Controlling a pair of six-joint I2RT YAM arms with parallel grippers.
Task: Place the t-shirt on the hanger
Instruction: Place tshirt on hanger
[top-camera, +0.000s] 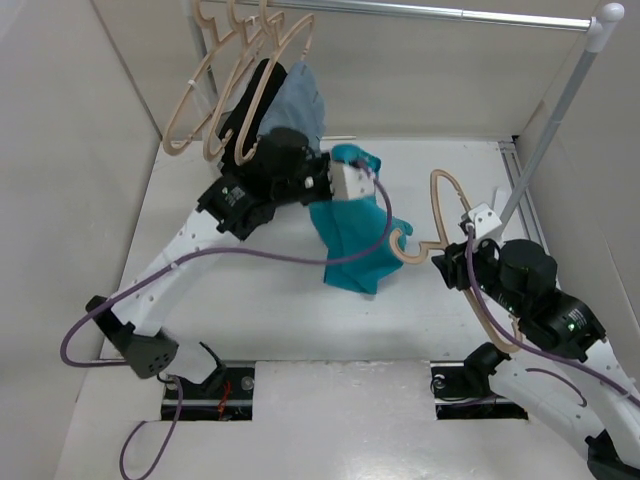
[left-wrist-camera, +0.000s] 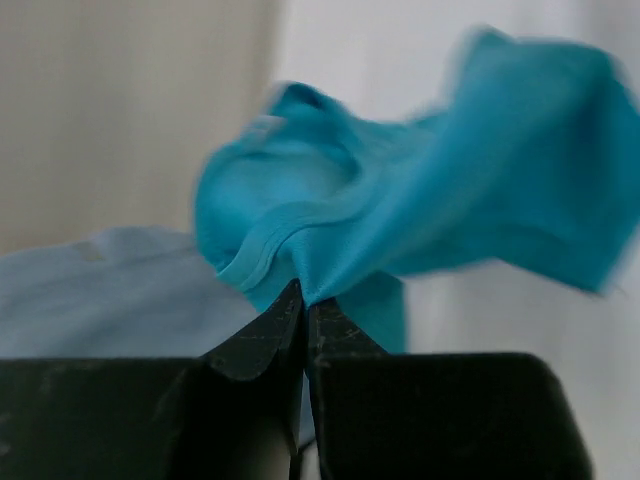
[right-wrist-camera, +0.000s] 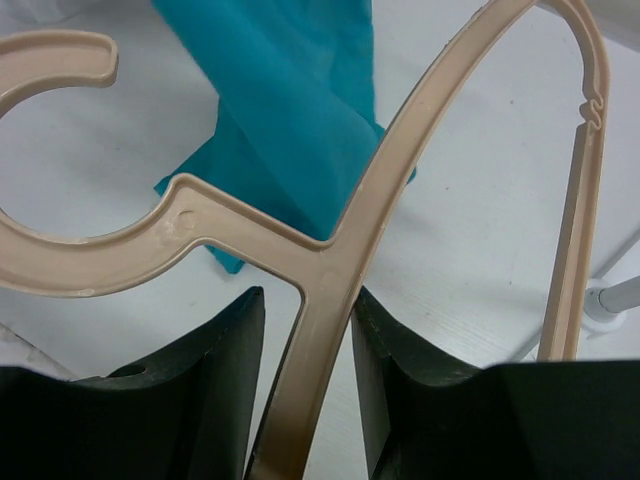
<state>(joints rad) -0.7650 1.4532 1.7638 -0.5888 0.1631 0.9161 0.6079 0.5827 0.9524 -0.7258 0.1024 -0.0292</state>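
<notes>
The left gripper (top-camera: 372, 183) is closed tight on the t-shirt (top-camera: 352, 238). In the left wrist view its fingers (left-wrist-camera: 280, 325) meet with only a seam of teal cloth pinched between them, right at a stitched edge. From that pinch the t-shirt hangs down in a bunched fold over the middle of the table (top-camera: 260, 300), nearer the far side. Whether its lower end rests on the surface is hard to tell.

The right gripper (top-camera: 450, 258) holds the hanger (top-camera: 446, 195) just right of the t-shirt. The right wrist view shows the jaws partly open with the hanger's shoulder bar (right-wrist-camera: 330, 270) running between them near where the hook branches off, and each finger close against it. The hook (top-camera: 405, 243) points left and comes up beside the hanging cloth; whether it touches is unclear.

At the far left, spare hangers (top-camera: 230, 90) hang from a rail (top-camera: 450, 13) with a grey-blue garment (top-camera: 300, 100) and a black garment (top-camera: 245, 112) on them. The grey-blue one also shows as a blur behind the t-shirt in the left wrist view.
</notes>
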